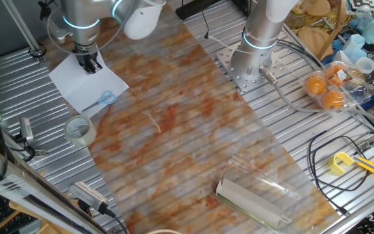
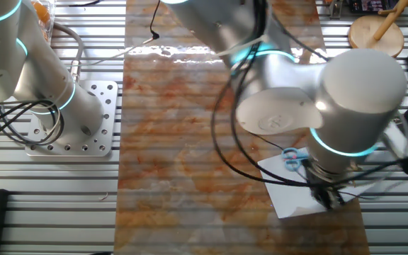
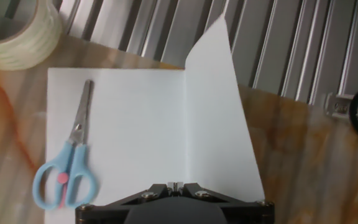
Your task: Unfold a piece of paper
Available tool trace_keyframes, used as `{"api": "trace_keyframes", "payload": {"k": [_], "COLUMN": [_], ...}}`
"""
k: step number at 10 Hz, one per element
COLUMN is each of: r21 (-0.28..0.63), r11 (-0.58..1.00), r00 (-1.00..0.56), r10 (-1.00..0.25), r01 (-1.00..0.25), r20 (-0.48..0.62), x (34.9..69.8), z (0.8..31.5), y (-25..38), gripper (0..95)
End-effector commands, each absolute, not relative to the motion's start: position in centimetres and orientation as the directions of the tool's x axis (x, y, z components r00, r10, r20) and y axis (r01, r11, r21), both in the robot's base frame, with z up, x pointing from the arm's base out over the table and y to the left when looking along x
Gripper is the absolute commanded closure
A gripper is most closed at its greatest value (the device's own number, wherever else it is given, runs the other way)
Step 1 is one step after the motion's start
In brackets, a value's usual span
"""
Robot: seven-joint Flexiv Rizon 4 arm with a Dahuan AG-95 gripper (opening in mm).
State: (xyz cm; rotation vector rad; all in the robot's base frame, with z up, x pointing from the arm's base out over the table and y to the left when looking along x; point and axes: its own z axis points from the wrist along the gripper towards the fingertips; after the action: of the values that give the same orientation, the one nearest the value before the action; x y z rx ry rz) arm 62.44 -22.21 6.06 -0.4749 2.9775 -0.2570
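The piece of paper [image 1: 76, 81] is a white sheet lying at the far left end of the orange-patterned mat [image 1: 193, 130]. It also shows in the other fixed view [image 2: 292, 198]. In the hand view the paper [image 3: 135, 124] has a crease down its middle. The flap [image 3: 219, 112] right of the crease stands up off the table. My gripper [image 3: 176, 185] is shut at the near edge of the paper, by the crease, and seems to pinch the raised flap. Light-blue scissors [image 3: 67, 168] lie on the flat left half.
A translucent tape roll [image 1: 80, 130] sits just off the paper's corner. A rolled sheet in clear plastic [image 1: 258, 195] lies at the mat's near right. A second arm's base [image 1: 252, 62] stands at the back. Oranges in a plastic pack [image 1: 326, 88] are at the right.
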Motion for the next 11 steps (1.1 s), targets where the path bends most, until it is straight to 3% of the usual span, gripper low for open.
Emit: {"api": "trace_keyframes", "payload": {"k": [1, 11], "r21": [-0.183, -0.18], "r11": [0.936, 0.91], "r00": [-0.943, -0.916], "r10": [-0.321, -0.392], "r01": [-0.301, -0.373], "r20": [-0.088, -0.088], "x": [63.1, 65.3], "z": [6.3, 4.4], "y": [-22.5, -26.7], "gripper": [95.0, 95.0]}}
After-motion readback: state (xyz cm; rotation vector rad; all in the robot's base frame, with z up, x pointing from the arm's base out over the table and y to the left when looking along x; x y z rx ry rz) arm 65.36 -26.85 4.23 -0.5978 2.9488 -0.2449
